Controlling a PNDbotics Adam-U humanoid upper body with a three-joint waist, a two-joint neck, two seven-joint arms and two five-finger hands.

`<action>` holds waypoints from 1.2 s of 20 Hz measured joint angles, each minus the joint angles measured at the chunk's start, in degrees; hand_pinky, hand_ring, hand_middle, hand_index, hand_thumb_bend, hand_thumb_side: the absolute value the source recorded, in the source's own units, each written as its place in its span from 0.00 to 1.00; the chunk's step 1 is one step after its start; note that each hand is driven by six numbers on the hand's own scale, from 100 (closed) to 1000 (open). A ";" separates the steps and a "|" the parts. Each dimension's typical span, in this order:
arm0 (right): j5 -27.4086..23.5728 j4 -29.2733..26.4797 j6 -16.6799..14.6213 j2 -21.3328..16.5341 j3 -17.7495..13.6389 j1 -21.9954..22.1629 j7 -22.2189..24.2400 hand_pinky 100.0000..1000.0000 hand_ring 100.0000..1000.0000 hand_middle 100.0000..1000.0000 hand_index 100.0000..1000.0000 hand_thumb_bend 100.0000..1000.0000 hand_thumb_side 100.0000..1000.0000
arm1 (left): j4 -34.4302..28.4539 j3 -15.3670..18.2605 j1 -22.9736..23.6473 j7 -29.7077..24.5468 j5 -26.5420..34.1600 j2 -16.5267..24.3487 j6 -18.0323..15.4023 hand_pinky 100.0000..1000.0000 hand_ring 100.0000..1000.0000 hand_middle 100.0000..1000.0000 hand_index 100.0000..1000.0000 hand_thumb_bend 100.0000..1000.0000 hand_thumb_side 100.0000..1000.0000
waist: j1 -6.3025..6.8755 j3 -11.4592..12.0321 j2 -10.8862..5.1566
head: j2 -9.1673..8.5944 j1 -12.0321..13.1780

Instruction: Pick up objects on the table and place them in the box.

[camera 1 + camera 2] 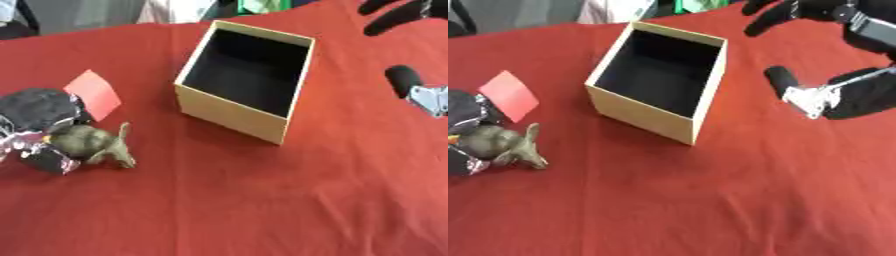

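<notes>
An open cardboard box (229,114) with a black inside stands on the red table, a little back from the middle. At the left edge a small olive-brown toy animal (94,142) rests on the cloth. My left hand (33,112) is curled round its rear end, with the thumb on its near side and the fingers on its far side. A red card (94,94) lies just behind that hand. My right hand (846,97) hovers open to the right of the box, fingers (776,12) spread toward the far edge and thumb (780,80) pointing at the box.
The red cloth (262,210) covers the whole table. People's clothes show beyond the far edge, none touching anything on the table.
</notes>
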 measured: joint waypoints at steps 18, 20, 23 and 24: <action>-1.08 -1.09 1.17 0.82 -0.42 -0.66 -0.70 0.87 0.91 0.79 0.79 0.00 0.40 | -11.30 9.92 -8.43 1.25 15.79 -3.81 -3.86 0.18 0.17 0.11 0.28 0.00 0.18 | 0.61 -2.16 -0.95 | -0.52 0.30; -1.38 -1.25 1.33 1.05 -0.39 -0.87 -0.54 0.87 0.91 0.79 0.79 0.00 0.41 | -11.30 10.33 -11.06 0.47 17.48 -5.61 -3.05 0.18 0.17 0.11 0.29 0.00 0.20 | 0.65 -2.64 -0.96 | -0.59 1.31; -1.78 -1.34 1.55 1.70 -0.10 -1.27 -0.24 0.87 0.91 0.79 0.79 0.00 0.41 | -10.48 10.70 -15.27 -0.46 19.59 -8.44 -0.95 0.18 0.17 0.11 0.29 0.00 0.21 | 0.65 -3.65 -1.09 | -0.68 2.90; -1.96 -1.35 1.60 1.92 -0.05 -1.44 -0.12 0.87 0.91 0.79 0.79 0.00 0.41 | -9.85 10.81 -16.53 -0.47 19.84 -9.32 -0.23 0.18 0.17 0.11 0.29 0.00 0.21 | 0.66 -4.09 -1.10 | -0.77 3.39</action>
